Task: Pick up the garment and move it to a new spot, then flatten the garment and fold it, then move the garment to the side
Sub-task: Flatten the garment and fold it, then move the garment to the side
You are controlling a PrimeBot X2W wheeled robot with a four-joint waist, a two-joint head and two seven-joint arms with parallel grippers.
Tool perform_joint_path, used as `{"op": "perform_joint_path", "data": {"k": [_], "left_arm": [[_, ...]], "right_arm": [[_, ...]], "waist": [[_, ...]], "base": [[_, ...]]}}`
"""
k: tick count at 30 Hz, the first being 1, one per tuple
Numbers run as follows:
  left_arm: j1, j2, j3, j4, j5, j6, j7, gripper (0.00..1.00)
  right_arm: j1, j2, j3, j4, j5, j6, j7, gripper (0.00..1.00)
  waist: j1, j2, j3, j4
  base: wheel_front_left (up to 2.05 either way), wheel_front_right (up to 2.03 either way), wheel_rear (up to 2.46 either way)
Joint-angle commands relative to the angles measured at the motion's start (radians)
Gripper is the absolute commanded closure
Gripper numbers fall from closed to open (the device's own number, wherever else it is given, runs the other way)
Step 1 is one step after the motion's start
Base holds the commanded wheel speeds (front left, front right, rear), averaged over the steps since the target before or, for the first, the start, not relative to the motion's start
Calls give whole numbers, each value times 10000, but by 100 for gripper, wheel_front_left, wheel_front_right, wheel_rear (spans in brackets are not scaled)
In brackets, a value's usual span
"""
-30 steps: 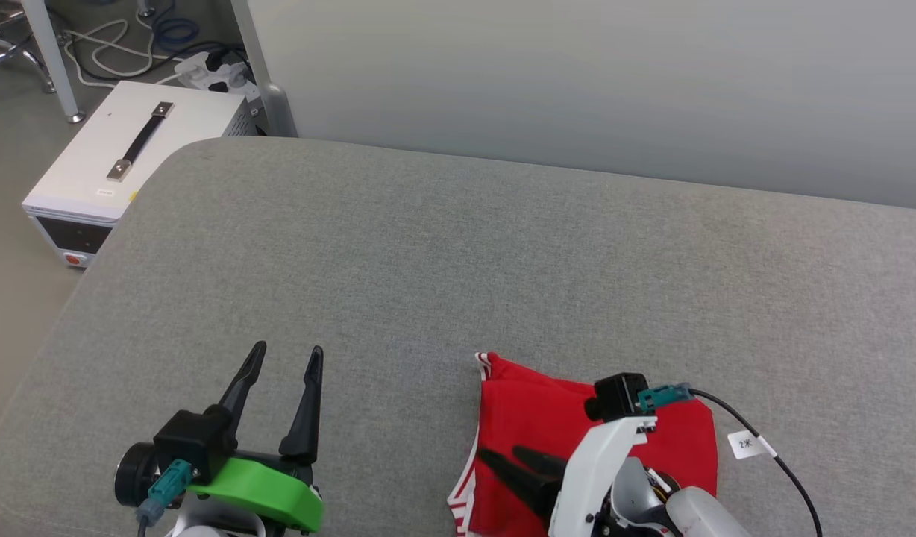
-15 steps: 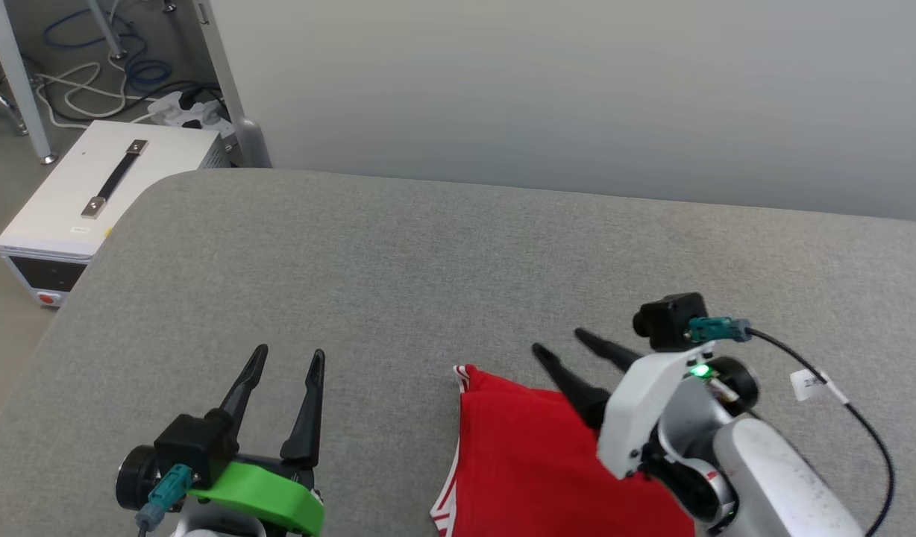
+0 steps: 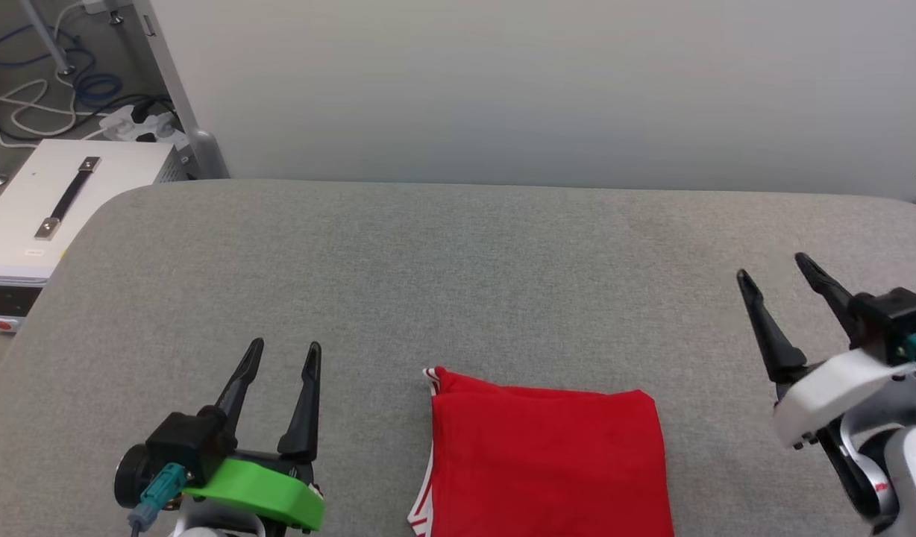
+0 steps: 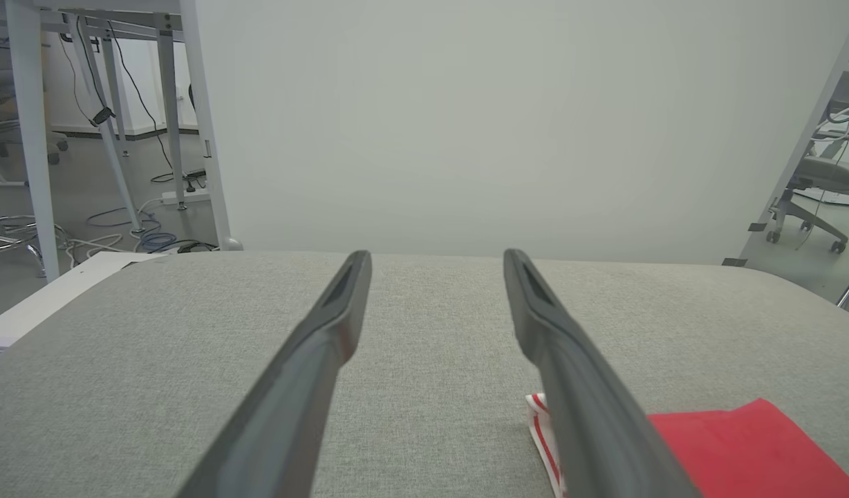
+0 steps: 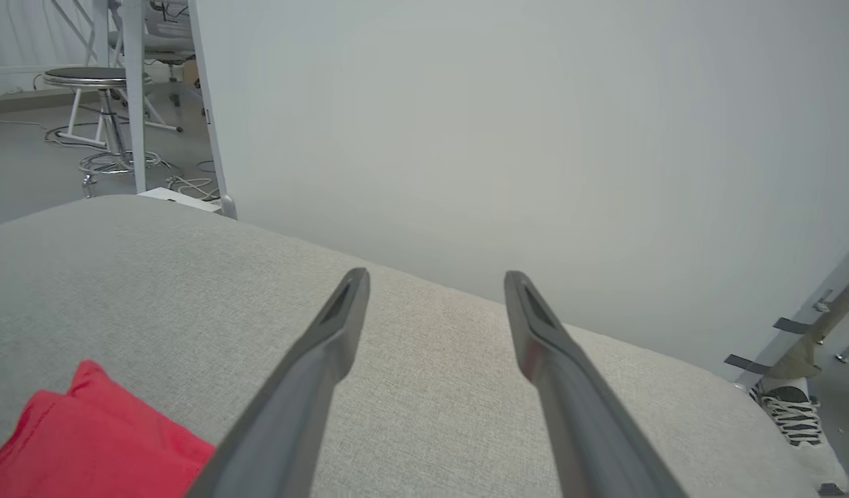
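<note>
The garment [image 3: 547, 462] is seen folded into a compact, roughly rectangular red packet. It is laid flat on the grey fabric surface [image 3: 458, 261], close to the near edge and slightly right of the middle in the head view, where its near end is cut off by the frame. Plain red cloth is turned upward, with 1 soft crease near the far edge. Red-and-white striped trim [image 3: 430, 447] is shown along its left side.

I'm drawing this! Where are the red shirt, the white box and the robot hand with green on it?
garment [image 3: 547, 462]: head view, middle of the folded red cloth.
white box [image 3: 107, 175]: head view, white top beside its handle.
left gripper [image 3: 285, 345]: head view, midway between its fingertips.
</note>
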Motion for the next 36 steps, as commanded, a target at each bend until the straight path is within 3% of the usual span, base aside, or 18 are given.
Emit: {"op": "perform_joint_path", "data": {"k": [1, 8, 19, 36], "left_arm": [[130, -85, 75, -77, -16, -29, -59, 0], [534, -311, 599, -459, -239, -29, -59, 0], [709, -342, 698, -685, 40, -29, -59, 0], [839, -439, 667, -806, 232, -29, -59, 0]], "right_arm": [[375, 212, -291, -181, -137, -7, -278, 0], [1738, 1252, -1483, -901, -498, -7, -1314, 0], [2907, 2478, -2106, -825, -885, -7, -2134, 0], [2984, 2710, -1968, -386, -938, -7, -2251, 0]], "waist": [[0, -1, 80, -117], [0, -1, 183, -398], [0, -1, 157, -415], [0, -1, -35, -365]], "base": [[0, 0, 0], [0, 0, 0], [0, 0, 0], [0, 0, 0]]}}
